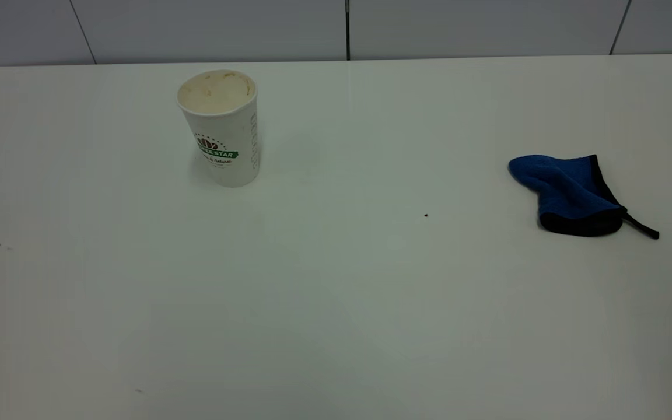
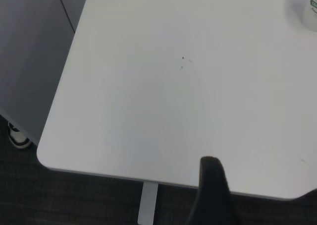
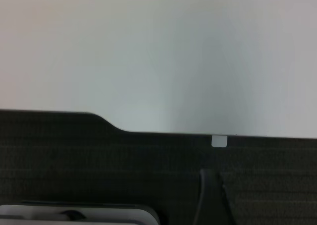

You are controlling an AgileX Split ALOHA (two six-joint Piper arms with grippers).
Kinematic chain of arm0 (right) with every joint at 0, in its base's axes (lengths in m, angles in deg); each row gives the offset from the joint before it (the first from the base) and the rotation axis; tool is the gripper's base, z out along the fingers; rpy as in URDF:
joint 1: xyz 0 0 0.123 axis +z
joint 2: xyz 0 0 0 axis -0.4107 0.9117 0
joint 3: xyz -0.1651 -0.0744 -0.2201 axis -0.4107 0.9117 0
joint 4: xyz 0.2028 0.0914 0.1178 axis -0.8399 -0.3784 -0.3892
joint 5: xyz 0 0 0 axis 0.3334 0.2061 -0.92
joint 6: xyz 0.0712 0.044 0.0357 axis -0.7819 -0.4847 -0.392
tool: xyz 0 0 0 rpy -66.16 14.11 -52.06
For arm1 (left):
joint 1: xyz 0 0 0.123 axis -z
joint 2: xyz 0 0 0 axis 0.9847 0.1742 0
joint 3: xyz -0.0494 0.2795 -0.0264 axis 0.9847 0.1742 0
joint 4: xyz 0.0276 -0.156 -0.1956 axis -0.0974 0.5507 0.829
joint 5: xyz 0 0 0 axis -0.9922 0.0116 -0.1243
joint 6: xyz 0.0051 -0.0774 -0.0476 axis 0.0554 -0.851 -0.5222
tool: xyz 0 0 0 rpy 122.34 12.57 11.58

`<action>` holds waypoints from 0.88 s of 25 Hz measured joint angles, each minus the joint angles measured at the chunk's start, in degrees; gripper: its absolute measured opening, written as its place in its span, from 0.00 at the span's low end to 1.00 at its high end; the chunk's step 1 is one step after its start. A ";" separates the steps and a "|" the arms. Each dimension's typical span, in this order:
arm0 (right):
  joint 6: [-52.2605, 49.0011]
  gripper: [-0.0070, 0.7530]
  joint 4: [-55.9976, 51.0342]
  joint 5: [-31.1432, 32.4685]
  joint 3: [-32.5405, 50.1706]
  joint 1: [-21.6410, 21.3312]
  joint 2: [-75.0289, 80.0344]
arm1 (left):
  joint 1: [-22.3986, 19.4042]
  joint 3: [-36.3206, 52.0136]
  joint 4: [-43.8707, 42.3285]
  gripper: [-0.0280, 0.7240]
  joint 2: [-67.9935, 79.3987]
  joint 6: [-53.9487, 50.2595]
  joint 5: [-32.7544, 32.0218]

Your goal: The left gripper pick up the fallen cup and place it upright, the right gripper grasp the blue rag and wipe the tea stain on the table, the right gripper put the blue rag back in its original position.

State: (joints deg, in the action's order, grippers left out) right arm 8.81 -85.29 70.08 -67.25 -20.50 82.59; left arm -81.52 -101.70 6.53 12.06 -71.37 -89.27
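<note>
The white paper cup [image 1: 221,126] with the green and brown logo stands upright on the white table [image 1: 336,303], at its far left. The cup's base also shows in the left wrist view [image 2: 308,9]. The blue rag [image 1: 569,192] lies crumpled at the right, its black loop tail pointing right. The tea stain does not show in any view. Neither arm appears in the exterior view. A black part of my left gripper [image 2: 214,188] hangs over the table's near edge, far from the cup. My right gripper [image 3: 210,197] sits off the table's edge [image 3: 163,132], over dark floor.
Grey wall panels [image 1: 336,26] run behind the table. A tiny dark speck [image 1: 426,215] lies mid-table, with more specks [image 2: 183,59] near the left side. A white table leg [image 2: 147,202] and a shoe [image 2: 17,137] stand below the corner. A light-grey object [image 3: 79,216] lies on the floor.
</note>
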 joint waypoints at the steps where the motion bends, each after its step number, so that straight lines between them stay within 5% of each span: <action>1: 0.00 0.74 -0.05 -0.15 0.00 0.00 -0.02 | 0.00 0.00 0.00 0.79 0.00 0.00 0.00; 22: 0.05 0.74 -0.05 -0.25 0.00 0.00 -13.43 | 0.00 0.00 0.00 0.79 0.00 0.00 0.00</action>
State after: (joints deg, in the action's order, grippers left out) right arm 8.86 -85.33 69.83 -67.25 -20.50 69.16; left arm -81.52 -101.70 6.53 12.06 -71.37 -89.27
